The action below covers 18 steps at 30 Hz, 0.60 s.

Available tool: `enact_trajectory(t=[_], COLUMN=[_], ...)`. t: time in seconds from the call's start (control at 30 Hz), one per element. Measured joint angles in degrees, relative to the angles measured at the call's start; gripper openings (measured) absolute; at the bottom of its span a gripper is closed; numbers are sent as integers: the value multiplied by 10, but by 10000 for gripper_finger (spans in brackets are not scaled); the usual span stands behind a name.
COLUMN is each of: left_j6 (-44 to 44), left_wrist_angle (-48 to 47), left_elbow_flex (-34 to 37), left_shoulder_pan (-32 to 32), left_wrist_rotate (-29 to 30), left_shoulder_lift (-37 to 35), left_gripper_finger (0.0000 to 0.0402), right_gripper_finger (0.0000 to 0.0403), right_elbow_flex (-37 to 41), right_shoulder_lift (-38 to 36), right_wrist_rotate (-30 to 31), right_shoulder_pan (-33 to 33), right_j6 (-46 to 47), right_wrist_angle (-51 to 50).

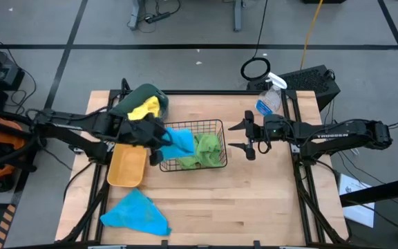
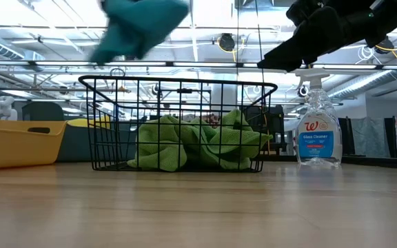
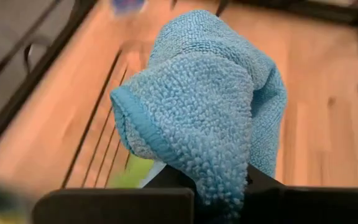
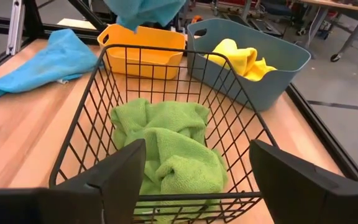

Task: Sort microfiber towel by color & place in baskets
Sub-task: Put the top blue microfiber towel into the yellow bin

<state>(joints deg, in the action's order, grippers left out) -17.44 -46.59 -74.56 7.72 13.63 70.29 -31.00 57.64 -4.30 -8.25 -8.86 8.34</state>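
- Two arms flank the black wire basket from above: the left gripper holds a blue towel over the basket's near-left rim, the yellow-orange bin just beside it on the left arm's side. That bin looks the likely target, a short swing back. The right gripper waits off the basket's far side, jaws spread and empty. A second blue towel lies on the bench.
- Level with the bench, the held towel hangs clear above the basket, which holds green towels; a spray bottle stands beside it.
- Left wrist: jaws clamped on the towel, which drapes forward, hiding the fingertips.
- Right wrist: open jaws face the basket; beyond sit the bin and a teal tub holding a yellow towel.
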Motion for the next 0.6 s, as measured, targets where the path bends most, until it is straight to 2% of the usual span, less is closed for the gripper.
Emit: enact_trajectory(t=[0.13, 0.4, 0.6], left_j6=[-108, -340, -429], left_wrist_angle=[-120, -360, -390], left_elbow_flex=[0, 0, 45], left_shoulder_pan=[42, 135, 173], left_wrist_rotate=[34, 41, 49], left_shoulder_lift=[-30, -48, -46], left_gripper_finger=[15, 15, 15], right_gripper_finger=[279, 279, 279], right_elbow_flex=[0, 0, -1], right_shoulder_lift=[0, 0, 0], right_wrist_rotate=[0, 0, 0], right_shoulder_pan=[0, 0, 0], right_j6=[-2, -12, -11], right_wrist_angle=[-4, -5, 2])
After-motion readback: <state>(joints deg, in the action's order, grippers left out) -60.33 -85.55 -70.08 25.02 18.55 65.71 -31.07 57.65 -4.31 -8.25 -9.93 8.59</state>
